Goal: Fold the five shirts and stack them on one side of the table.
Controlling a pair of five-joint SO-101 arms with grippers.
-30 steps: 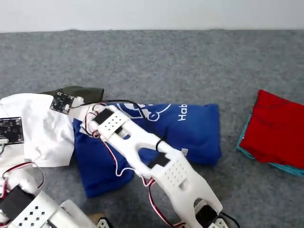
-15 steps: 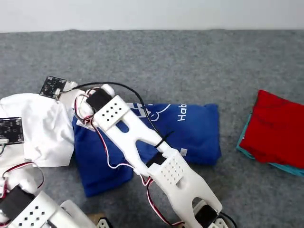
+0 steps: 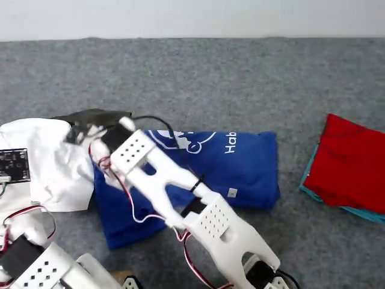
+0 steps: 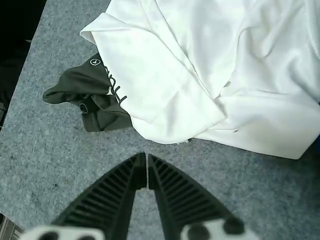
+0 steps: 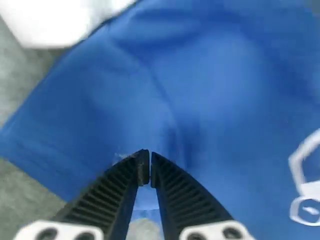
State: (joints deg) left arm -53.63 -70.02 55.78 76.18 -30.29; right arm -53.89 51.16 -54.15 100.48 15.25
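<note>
On the right wrist feed I see the right claw (image 5: 145,162) with its jaws pressed together, tips down on the blue shirt (image 5: 210,90). I cannot tell whether any cloth is caught between them. The left claw (image 4: 146,165) is pressed together too and holds nothing. It hangs over bare grey surface (image 4: 50,165), near the edges of the white shirt (image 4: 210,65) and the dark shirt (image 4: 90,95). From the high camera, the blue shirt lies folded into a rough rectangle in the middle of the surface, its long axis running side to side, with white print along its far edge. The right arm stretches diagonally across it. The white shirt lies loose and creased at the left, touching the blue shirt's end, and the dark shirt is bunched up, poking out from under its far side. At the right edge the red shirt (image 3: 352,159) sits folded on the teal shirt (image 3: 308,183).
</note>
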